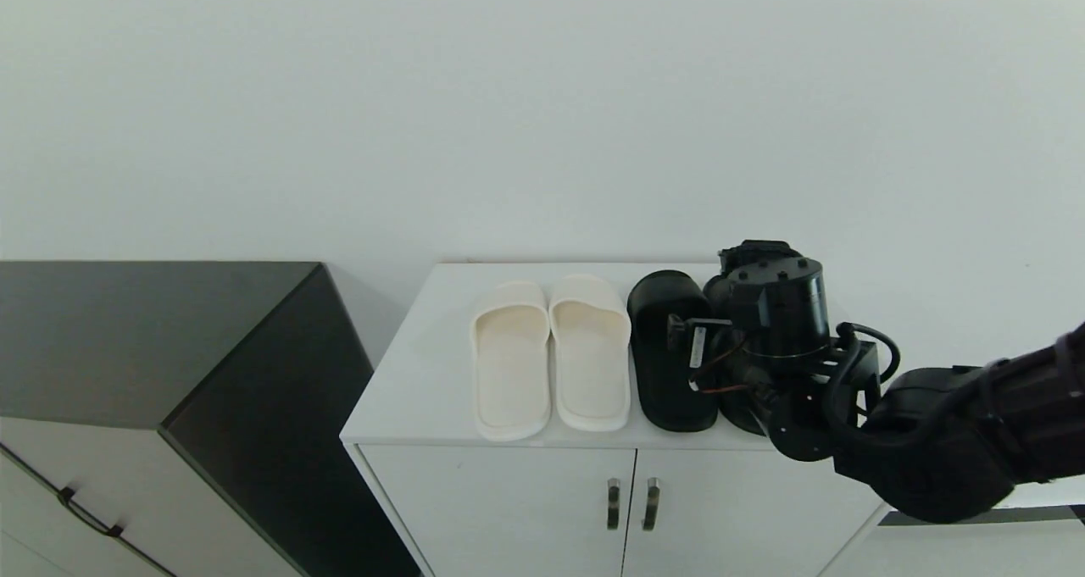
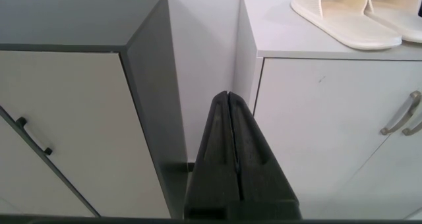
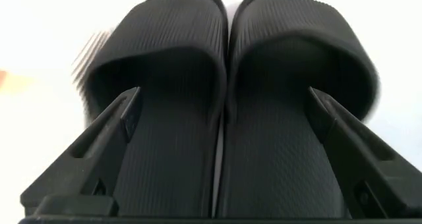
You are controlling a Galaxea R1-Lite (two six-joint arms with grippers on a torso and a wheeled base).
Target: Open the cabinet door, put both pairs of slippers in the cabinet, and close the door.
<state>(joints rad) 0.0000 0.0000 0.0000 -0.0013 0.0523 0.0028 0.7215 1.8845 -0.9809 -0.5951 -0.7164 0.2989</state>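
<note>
White cabinet (image 1: 424, 365) has both doors (image 1: 509, 509) shut, and the two metal handles (image 1: 631, 503) sit side by side at the middle seam. Cream slippers (image 1: 542, 365) lie as a pair on the cabinet top, about centre, toes toward the wall and heels at the front edge. Black slippers (image 1: 674, 357) lie just beside them toward the cabinet's right end, same way round, the two pressed together. Right gripper (image 3: 224, 102) is over the cabinet top at the heel end of the black pair, spread wide, with one of its fingers (image 3: 112, 138) outside each outer edge of the pair. Contact with the rubber is hard to tell, probably not clamped. Left gripper (image 2: 228, 105) is low off the cabinet's left front corner, fingers pressed flat together with nothing between them. Dark cabinet (image 1: 153, 340) stands left of the white cabinet, with a narrow gap between them.
</note>
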